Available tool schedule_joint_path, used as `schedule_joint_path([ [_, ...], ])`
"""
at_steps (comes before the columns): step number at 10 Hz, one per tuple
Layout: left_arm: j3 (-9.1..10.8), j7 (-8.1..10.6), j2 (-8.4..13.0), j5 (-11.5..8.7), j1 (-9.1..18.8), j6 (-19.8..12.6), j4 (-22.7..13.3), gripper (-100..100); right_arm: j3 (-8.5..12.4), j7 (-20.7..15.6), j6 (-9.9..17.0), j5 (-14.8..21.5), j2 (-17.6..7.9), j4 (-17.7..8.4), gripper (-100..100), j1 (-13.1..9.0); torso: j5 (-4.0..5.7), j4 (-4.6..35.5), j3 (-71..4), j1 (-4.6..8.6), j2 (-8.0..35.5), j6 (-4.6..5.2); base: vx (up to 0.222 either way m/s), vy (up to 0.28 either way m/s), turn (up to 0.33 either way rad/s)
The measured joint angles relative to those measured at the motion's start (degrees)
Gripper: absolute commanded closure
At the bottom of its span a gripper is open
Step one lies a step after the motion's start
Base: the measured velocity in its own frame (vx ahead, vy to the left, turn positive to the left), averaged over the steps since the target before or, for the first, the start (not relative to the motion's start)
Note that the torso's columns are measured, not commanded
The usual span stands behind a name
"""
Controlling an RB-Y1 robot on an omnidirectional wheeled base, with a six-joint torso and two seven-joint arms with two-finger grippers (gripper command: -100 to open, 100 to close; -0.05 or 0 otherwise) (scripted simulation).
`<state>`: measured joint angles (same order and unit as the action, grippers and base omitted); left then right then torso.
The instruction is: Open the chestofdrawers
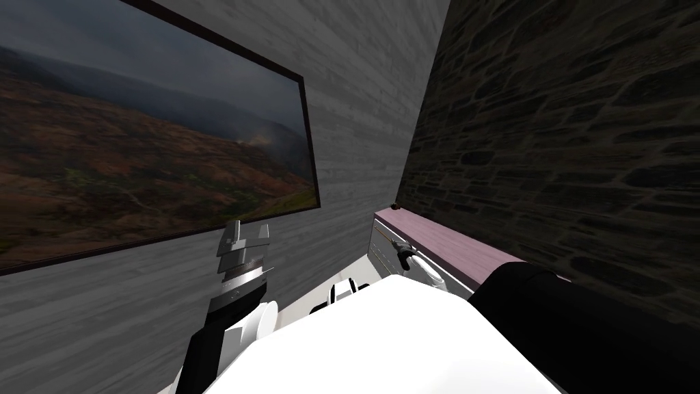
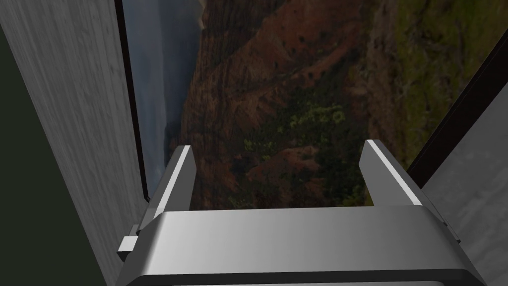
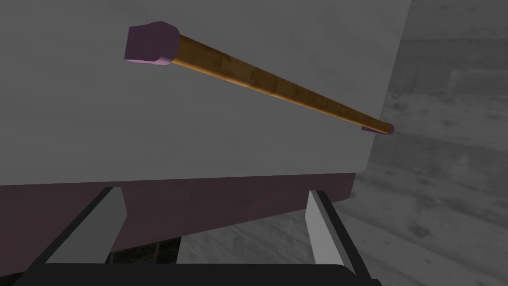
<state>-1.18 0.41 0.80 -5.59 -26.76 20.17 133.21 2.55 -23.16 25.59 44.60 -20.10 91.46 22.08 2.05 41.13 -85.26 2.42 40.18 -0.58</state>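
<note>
Right gripper (image 3: 216,198): two light grey fingers set wide apart, nothing held between them. In the head view it is seen at the chest's front (image 1: 403,250), close under the top edge.

Dark stone wall (image 1: 560,137): the chest is backed against it. A grey plank wall (image 1: 355,89) is met at the corner.

Chest of drawers (image 1: 386,256): stood at the robot's right. The top (image 1: 444,243) is rendered in mauve and the front in plain grey.

Drawer front (image 3: 198,124): flat grey panel faced by the right gripper. Its mauve border (image 3: 223,198) is seen across the gap between the fingertips; contact cannot be told.

Left gripper (image 1: 249,229): raised at the robot's left, well apart from the chest, with its fingers (image 2: 186,164) spread and empty.

Handle (image 3: 278,89): a slim orange-brown bar mounted across the drawer front. It lies beyond the right fingertips, apart from them and not between the jaws.

End mounts: two purple blocks, one at the near end (image 3: 151,43) and one at the far end (image 3: 377,129).
</note>
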Motion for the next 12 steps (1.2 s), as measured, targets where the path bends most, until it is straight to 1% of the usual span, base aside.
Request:
schedule_joint_path([
  [1, 0.00, 0.00, 0.0, 0.0, 0.0, 0.0, 0.0, 0, -0.2, -0.8, 1.8, 0.1, -0.5, 0.0, -100, 0.4, 0.01, 0.0, 0.0, -0.02, 0.0, 0.08, 0.045, 0.020, -0.014],
  [2, 0.01, 0.00, 0.0, 0.0, 0.0, 0.0, 0.0, 0, -0.3, -1.3, 2.9, 0.0, -0.6, 0.6, -100, 1.0, 0.08, 0.0, 0.1, 0.05, 0.3, 0.03, 0.010, 0.007, -0.017],
  [4, 0.01, 0.00, 0.0, 0.0, 0.0, 0.0, 0.0, 0, 0.3, -0.6, 1.8, 1.0, -0.4, -1.4, -100, 0.3, 0.25, 0.1, 0.2, 0.49, 0.3, 0.01, 0.019, 0.038, 0.040],
  [5, 0.00, 0.00, 0.0, 0.0, 0.0, 0.0, 0.0, 0, 0.5, -0.7, 2.3, 2.3, -0.7, -2.5, -100, 0.3, 0.26, 0.0, 0.1, 0.44, 0.1, 0.13, 0.059, 0.068, 0.023],
  [6, 0.00, 0.00, 0.0, 0.0, 0.0, 0.0, 0.0, 0, 0.7, -0.8, 3.0, 3.7, -0.6, -4.0, -100, -0.1, 0.38, -0.1, 0.1, 0.50, 0.1, 0.12, 0.079, 0.073, 0.024],
  [7, 0.00, 0.00, 0.0, 0.0, 0.0, 0.0, 0.0, 0, 0.7, -1.2, 4.4, 5.7, -0.6, -5.3, -100, -0.3, 0.52, -0.1, 0.1, 0.51, 0.1, 0.06, 0.063, 0.065, 0.040],
  [9, 0.01, 0.00, 0.0, 0.0, 0.0, 0.0, 0.0, 0, 0.2, -3.2, 7.6, 3.9, -1.9, -4.9, -100, 0.4, 0.48, 0.1, 0.4, 0.55, 0.5, 0.03, 0.018, 0.024, -0.009],
  [10, 0.01, 0.00, 0.0, 0.0, 0.0, 0.0, 0.0, 0, 0.1, -3.6, 8.2, 3.8, -1.9, -5.0, -100, 0.1, 0.50, 0.2, 0.5, 0.58, 0.6, -0.01, -0.004, -0.003, 0.011],
  [11, 0.01, 0.00, 0.0, 0.0, 0.0, 0.0, 0.0, 0, 0.2, -3.1, 7.8, 4.6, -1.7, -6.1, -100, -0.4, 0.56, 0.2, 0.4, 0.74, 0.5, -0.02, 0.039, 0.050, 0.059],
  [12, 0.01, 0.00, 0.0, 0.0, 0.0, 0.0, 0.0, 0, 0.1, -3.4, 8.9, 5.6, -1.9, -7.1, -100, -0.7, 0.54, 0.1, 0.3, 0.62, 0.3, -0.01, 0.058, 0.065, 0.044],
])
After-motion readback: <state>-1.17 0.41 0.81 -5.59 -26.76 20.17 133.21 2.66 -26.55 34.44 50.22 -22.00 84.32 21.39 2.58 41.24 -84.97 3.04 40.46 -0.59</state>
